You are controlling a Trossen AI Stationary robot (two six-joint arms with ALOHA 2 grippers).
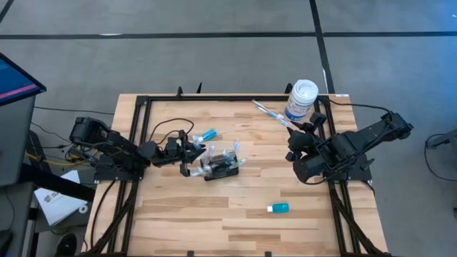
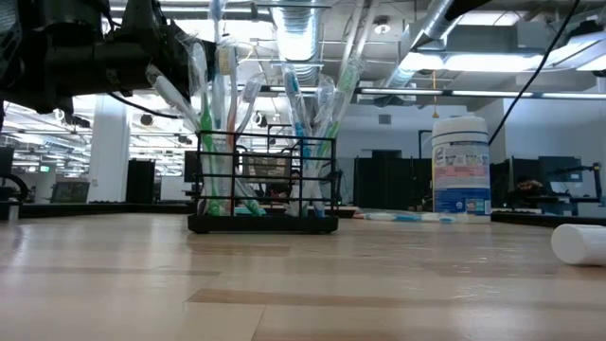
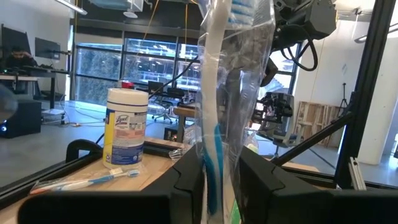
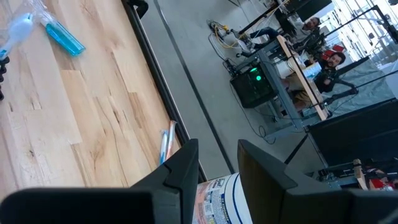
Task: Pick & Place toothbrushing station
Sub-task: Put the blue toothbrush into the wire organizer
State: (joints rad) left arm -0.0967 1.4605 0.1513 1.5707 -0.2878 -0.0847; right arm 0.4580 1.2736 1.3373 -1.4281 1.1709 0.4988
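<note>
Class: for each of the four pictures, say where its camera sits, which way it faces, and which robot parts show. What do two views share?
High: overhead, facing down; both arms, toothbrushing station.
Low: table height, level; station, white canister.
Left wrist: past left end effector at wrapped toothbrushes; canister too.
Right wrist: right end effector, table edge, room.

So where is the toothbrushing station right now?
In the high view, the toothbrushing station stands left of the table's centre, right beside the left gripper.

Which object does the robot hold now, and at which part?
The left gripper is shut on a wrapped toothbrush, at its handle, over the black holder. The right gripper holds nothing.
</note>
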